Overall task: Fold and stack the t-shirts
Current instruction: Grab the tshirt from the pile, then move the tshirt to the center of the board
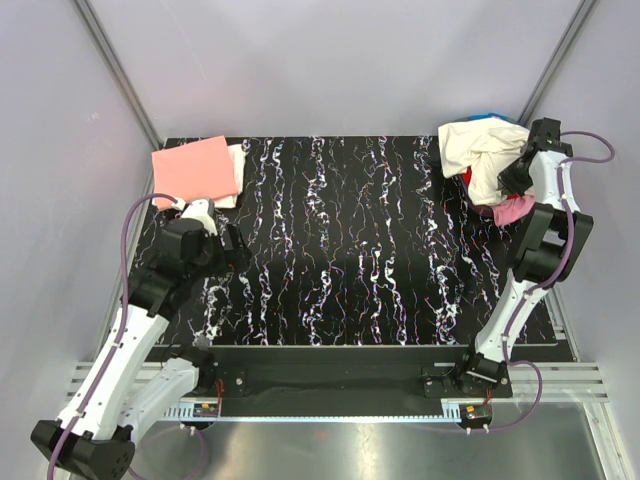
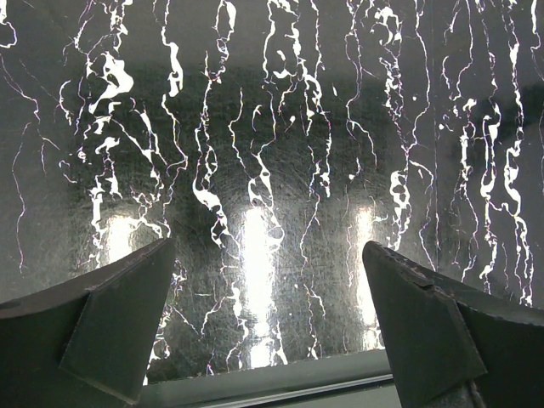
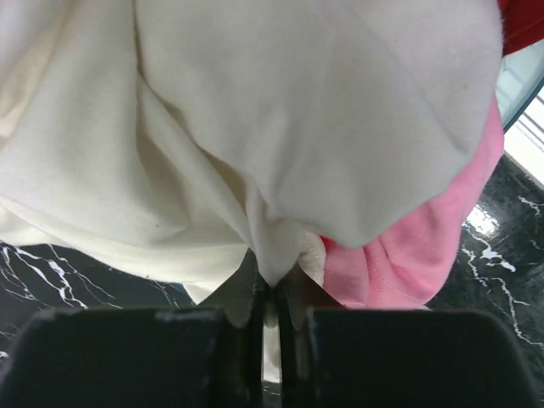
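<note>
A crumpled cream t-shirt (image 1: 485, 150) lies on a heap at the table's far right corner, over a pink shirt (image 1: 512, 209), a red one (image 1: 466, 177) and a blue one (image 1: 497, 117). My right gripper (image 1: 515, 172) is shut on a fold of the cream shirt (image 3: 280, 127); the pink shirt (image 3: 425, 246) shows to the right in the right wrist view. A folded salmon-pink shirt (image 1: 194, 166) lies on a white one (image 1: 237, 170) at the far left. My left gripper (image 1: 228, 243) is open and empty above the bare table (image 2: 272, 170).
The black marbled table (image 1: 350, 250) has its front edge (image 2: 280, 387) at the bottom of the left wrist view. Grey walls and metal posts (image 1: 115, 65) enclose the workspace. A red patch (image 3: 523, 21) and the table edge show at the upper right of the right wrist view.
</note>
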Controlling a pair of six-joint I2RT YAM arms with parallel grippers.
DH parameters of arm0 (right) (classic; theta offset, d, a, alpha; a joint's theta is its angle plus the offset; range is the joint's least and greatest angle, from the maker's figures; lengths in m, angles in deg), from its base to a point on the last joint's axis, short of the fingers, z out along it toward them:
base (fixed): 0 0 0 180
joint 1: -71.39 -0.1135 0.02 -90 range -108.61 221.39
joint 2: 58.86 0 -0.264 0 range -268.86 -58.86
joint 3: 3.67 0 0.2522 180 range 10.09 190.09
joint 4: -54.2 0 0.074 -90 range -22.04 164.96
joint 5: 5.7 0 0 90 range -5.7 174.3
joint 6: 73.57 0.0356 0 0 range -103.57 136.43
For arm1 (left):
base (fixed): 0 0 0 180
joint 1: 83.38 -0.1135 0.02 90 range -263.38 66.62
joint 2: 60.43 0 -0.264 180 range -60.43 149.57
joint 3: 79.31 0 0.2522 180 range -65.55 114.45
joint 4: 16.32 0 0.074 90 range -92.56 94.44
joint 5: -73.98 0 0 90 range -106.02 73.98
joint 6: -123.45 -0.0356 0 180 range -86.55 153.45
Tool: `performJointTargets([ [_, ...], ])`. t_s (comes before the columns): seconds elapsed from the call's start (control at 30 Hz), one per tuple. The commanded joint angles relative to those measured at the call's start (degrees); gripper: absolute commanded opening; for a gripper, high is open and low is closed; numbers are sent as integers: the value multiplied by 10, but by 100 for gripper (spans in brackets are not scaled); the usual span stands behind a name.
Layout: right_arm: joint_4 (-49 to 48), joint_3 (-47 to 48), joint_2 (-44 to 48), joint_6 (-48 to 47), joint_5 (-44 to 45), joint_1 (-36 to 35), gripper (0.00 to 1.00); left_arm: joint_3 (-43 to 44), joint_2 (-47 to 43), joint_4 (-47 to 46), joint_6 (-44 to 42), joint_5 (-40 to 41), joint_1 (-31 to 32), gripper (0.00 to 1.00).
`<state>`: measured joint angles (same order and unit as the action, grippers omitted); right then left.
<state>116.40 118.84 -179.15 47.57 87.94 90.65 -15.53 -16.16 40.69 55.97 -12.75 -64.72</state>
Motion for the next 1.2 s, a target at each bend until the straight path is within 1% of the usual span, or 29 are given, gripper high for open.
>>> performJointTargets([
  [0.0, 17, 24, 20, -2, 15, 3, 0, 3, -1, -19, 1, -5, 2, 99],
  [0.13, 18, 11, 76, 4, 8, 2, 0, 2, -2, -21, 1, -4, 2, 99],
  [0.2, 25, 16, 97, 5, -13, -3, 0, 3, -2, -21, 1, -4, 2, 99],
  [0.3, 45, 51, 149, -3, -52, -32, 0, 2, -2, -20, 1, -2, 2, 99],
  [0.33, 60, 92, 156, -5, -70, -41, 1, 2, -2, -20, 1, -2, 2, 99],
  [0.37, 89, 112, 162, -7, -79, -54, 4, 2, -1, -20, 1, 0, 2, 99],
  [0.4, 100, 129, 167, -11, -97, -81, 5, 3, 0, -20, 1, 2, 2, 99],
  [0.43, 106, 152, 183, -13, -133, -92, 6, 3, 0, -19, 1, 3, 2, 99],
  [0.5, 109, 160, 205, 0, -180, -120, 7, 3, 0, -18, 2, 8, 2, 99],
  [0.53, 102, 147, 235, 8, -234, -126, 7, 3, 0, -17, 2, 9, 2, 99],
  [0.6, 54, 127, 269, 29, -291, -132, 6, 3, 1, -17, 2, 13, 2, 99],
  [0.63, 35, 101, 305, 36, -323, -138, 5, 3, 2, -16, 2, 15, 2, 99],
  [0.67, 0, 85, 325, 37, -332, -138, 6, 3, 3, -16, 1, 16, 2, 99],
  [0.7, -12, 68, 342, 33, -332, -138, 7, 3, 3, -15, 2, 17, 2, 99],
  [0.77, 2, 33, 382, -3, -253, -137, 8, 4, 6, -14, 2, 21, 2, 99],
  [0.8, 16, 22, 390, -15, -212, -136, 9, 4, 6, -13, 2, 22, 2, 99],
  [0.83, 30, -7, 403, -26, -128, -135, 12, 4, 5, -13, 2, 23, 2, 99],
  [0.87, 58, -26, 407, -24, -94, -122, 12, 4, 6, -13, 3, 24, 2, 99],
  [0.9, 66, -54, 412, -21, -72, -111, 26, 4, 5, -13, 2, 24, 2, 99],
  [0.93, 61, -128, 423, -14, -63, -94, 51, 3, 4, -13, 3, 24, 2, 99],
  [0.97, 53, -170, 429, -11, -70, -60, 74, 4, 5, -13, 2, 24, 2, 99],
  [1.0, 46, -213, 433, -5, -78, -39, 100, 4, 6, -13, 2, 24, 2, 99],
  [1.03, 39, -293, 442, 8, -94, -21, 100, 4, 6, -13, 3, 24, 2, 99],
  [1.07, 12, -332, 447, 12, -104, 8, 100, 4, 6, -13, 3, 23, 2, 99],
  [1.13, -16, -418, 470, 24, -113, 19, 100, 4, 8, -13, 2, 21, 2, 99],
  [1.17, -29, -435, 479, 30, -114, 19, 100, 4, 8, -13, 2, 20, 2, 99],
])
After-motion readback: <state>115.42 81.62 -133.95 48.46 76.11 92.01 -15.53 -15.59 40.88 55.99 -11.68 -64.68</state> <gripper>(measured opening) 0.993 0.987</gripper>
